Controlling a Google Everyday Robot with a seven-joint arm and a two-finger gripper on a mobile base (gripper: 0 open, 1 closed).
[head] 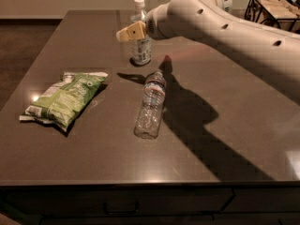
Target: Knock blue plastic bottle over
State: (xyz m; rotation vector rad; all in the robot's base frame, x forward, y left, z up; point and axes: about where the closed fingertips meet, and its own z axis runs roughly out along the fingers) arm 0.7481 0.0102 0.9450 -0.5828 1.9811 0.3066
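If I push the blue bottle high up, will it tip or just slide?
Probably tips: the blue bottle stands upright, tall on a narrow base, and the pincer is level with its shoulder. Once down it may roll, being round, on the smooth table.

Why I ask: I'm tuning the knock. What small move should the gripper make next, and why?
Probably a short sideways push against the blue plastic bottle, high up. It stands upright, and the gripper sits level with its upper half, overlapping it in view; contact cannot be told.
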